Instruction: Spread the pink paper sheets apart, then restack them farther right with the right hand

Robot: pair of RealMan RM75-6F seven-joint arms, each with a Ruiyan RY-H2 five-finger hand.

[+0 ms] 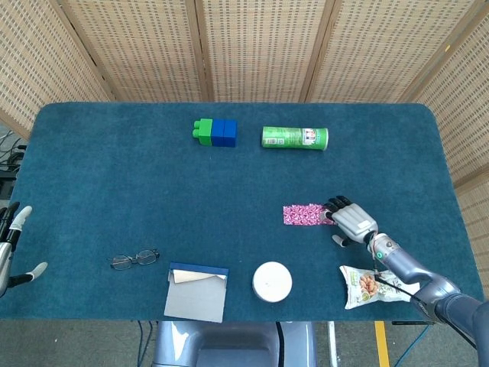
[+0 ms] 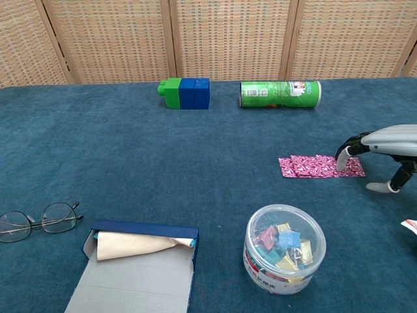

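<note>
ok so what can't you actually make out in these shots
- Pink paper sheets: how many is too small to count in either view.
- Right hand: chest view's right edge cuts it off; its fingertips cover the sheets' end.
- Left hand: head view's left edge cuts it off; absent from chest view.

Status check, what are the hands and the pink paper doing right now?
Right hand fingertips pressing on the right end of the pink paper sheets, fanned in a strip. Left hand open at table edge. Nothing blocking to the right.

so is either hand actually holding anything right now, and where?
Nothing is gripped. The right hand presses its fingertips on the right end of the fanned pink sheets, flat on the table. The left hand holds nothing.
</note>
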